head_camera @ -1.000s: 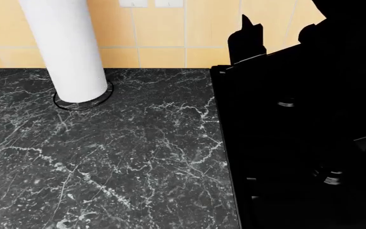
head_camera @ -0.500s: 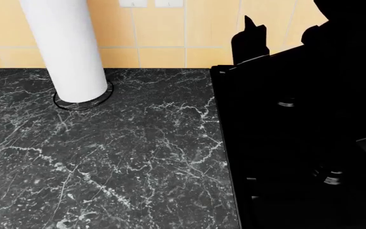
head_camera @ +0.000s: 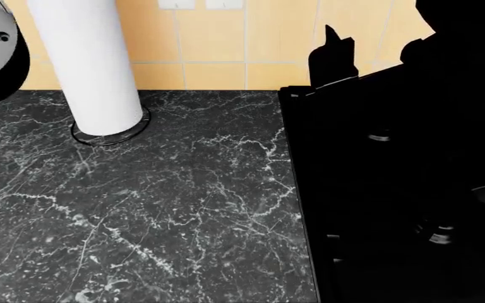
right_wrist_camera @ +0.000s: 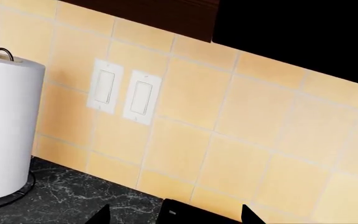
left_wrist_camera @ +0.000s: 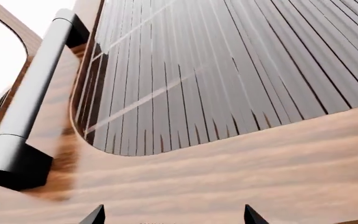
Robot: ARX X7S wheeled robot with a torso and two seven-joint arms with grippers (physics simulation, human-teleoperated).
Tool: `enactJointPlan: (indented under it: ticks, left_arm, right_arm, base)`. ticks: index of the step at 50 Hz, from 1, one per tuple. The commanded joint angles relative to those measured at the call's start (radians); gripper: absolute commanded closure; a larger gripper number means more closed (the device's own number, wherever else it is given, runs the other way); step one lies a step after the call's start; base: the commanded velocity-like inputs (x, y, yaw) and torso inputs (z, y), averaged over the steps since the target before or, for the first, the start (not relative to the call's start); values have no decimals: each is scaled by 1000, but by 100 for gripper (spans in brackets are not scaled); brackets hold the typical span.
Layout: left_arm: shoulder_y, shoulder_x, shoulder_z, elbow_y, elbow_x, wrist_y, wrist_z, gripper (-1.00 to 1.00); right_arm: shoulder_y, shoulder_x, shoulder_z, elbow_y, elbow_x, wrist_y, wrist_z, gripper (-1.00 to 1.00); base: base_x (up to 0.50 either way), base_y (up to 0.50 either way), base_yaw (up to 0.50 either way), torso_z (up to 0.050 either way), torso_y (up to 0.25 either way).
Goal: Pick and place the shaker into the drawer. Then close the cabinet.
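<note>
Wooden cabinet door (left_wrist_camera: 229, 177) before left gripper (left_wrist_camera: 174, 215)

tall white paper towel roll (head_camera: 86, 66) upright on black ring base (head_camera: 112, 136), at back of black marble counter (head_camera: 141, 208). yellow tiled wall (head_camera: 217, 44) behind, two white switches (right_wrist_camera: 124, 94) side by side. black stovetop (head_camera: 394, 189) right of counter. wooden cabinet door (left_wrist_camera: 229, 177), ribbed glass panel (left_wrist_camera: 229, 70), grey bar handle (left_wrist_camera: 30, 102).
</note>
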Motion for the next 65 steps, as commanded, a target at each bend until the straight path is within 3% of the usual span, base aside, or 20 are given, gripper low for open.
enactJointPlan:
  ticks: [1, 15, 26, 37, 49, 65]
  left_arm:
    - [123, 54, 82, -227, -88, 98, 149, -100]
    - [161, 147, 16, -498, -122, 249, 298, -100]
    - [170, 166, -60, -560, -149, 354, 328, -100]
    - [103, 113, -98, -378, -86, 378, 219, -100]
    - [-24, 32, -73, -67, -42, 238, 129, -100]
    - [-176, 26, -102, 228, -196, 39, 28, -100]
  right_arm:
    - [5, 3, -6, -4, 2, -6, 1, -100]
    - [22, 0, -17, -3, 14, -5, 11, -100]
    - [1, 5, -17, -10, -9, -11, -5, -100]
    - [-6, 16, -16, -20, -9, -17, -6, -100]
    - [13, 13, -18, -20, 8, -25, 5, -100]
    - [35, 16, -16, -25, 29, -35, 16, -100]
  base:
    - [0, 0, 0, 0, 0]
    - [0, 0, 0, 0, 0]
    - [0, 0, 0, 0, 0]
    - [0, 0, 0, 1, 0]
    - [0, 0, 0, 0, 0]
    - [0, 0, 0, 0, 0]
